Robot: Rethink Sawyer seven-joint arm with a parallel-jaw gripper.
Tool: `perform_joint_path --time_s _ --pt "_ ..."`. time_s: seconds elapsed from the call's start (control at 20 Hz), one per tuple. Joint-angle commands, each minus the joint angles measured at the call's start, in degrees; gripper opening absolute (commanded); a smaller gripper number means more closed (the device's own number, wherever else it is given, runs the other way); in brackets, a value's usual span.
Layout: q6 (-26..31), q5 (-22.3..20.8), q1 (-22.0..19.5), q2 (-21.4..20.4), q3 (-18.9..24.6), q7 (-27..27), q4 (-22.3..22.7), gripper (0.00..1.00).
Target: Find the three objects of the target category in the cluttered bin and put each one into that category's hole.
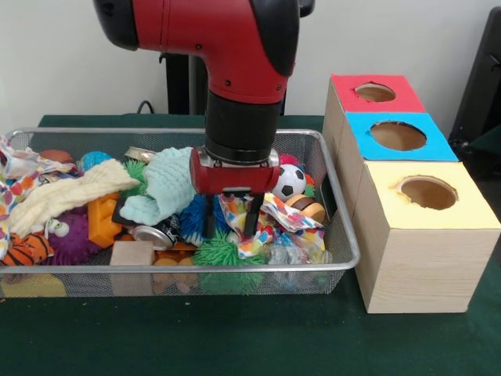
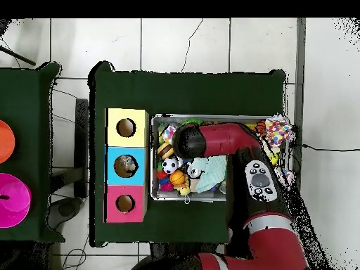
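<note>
My gripper [image 1: 231, 225] reaches down into the right part of the wire bin [image 1: 180, 269]. It is open, and its two black fingers [image 1: 209, 218] stand either side of a colourful patterned cloth [image 1: 235, 205]. A blue spiky ball [image 1: 190, 219] lies just left of the fingers, and a green spiky ball [image 1: 221, 251] in front of them. To the right are a small soccer ball [image 1: 291, 182] and a burger-like toy [image 1: 308, 208]. A mint knitted cloth [image 1: 167, 185] lies at the left of the wrist. In the overhead view the arm [image 2: 218, 140] hides the gripper.
Three wooden boxes stand right of the bin, with a red-topped hole [image 1: 376, 92], a blue-topped hole [image 1: 398, 135] and a yellow-topped hole [image 1: 427, 192]. The bin's left half holds a cream cloth [image 1: 70, 196], orange block [image 1: 102, 221], wooden block [image 1: 131, 254], can [image 1: 153, 235] and purple spiky ball [image 1: 70, 241].
</note>
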Motion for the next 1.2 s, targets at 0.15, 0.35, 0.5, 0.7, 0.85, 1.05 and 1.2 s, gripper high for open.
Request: perform_joint_path --time_s 0.15,0.35,0.5,0.7,0.85,1.05,1.2 --pt "-2.67 -1.97 -0.42 5.02 -0.60 4.46 -4.20 1.00" --pt "-2.43 -1.97 -0.69 4.94 -0.47 3.88 -4.45 1.00" --pt "-2.50 -1.95 -1.50 4.62 0.05 3.00 -4.00 1.00" --pt "-4.34 -2.16 -1.28 3.21 -0.39 4.26 -1.37 1.00" --pt "-3.73 -1.65 0.12 1.16 -1.17 5.79 0.24 1.00" --pt "-2.22 -0.45 0.38 -3.69 -0.82 5.82 4.16 1.00" --pt "-1.51 -0.15 0.31 -4.40 -0.63 5.64 4.42 1.00"
